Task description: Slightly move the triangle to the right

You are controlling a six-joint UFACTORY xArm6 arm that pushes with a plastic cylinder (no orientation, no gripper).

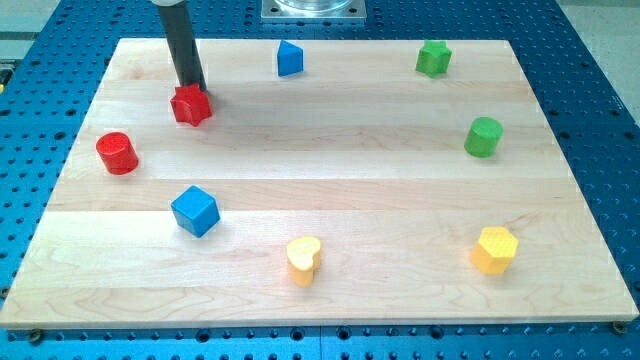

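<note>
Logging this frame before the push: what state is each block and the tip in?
my tip: touching red star's top edge
red star: flat
blue triangle: untouched
red cylinder: upright
blue cube: flat
yellow heart: flat
yellow hexagon: flat
green cylinder: upright
green star: flat

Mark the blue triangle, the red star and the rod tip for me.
blue triangle (290,59): camera view, middle of its front face.
red star (191,105): camera view, centre of its top.
my tip (193,87): camera view, rod's very end, at the star's upper edge.
</note>
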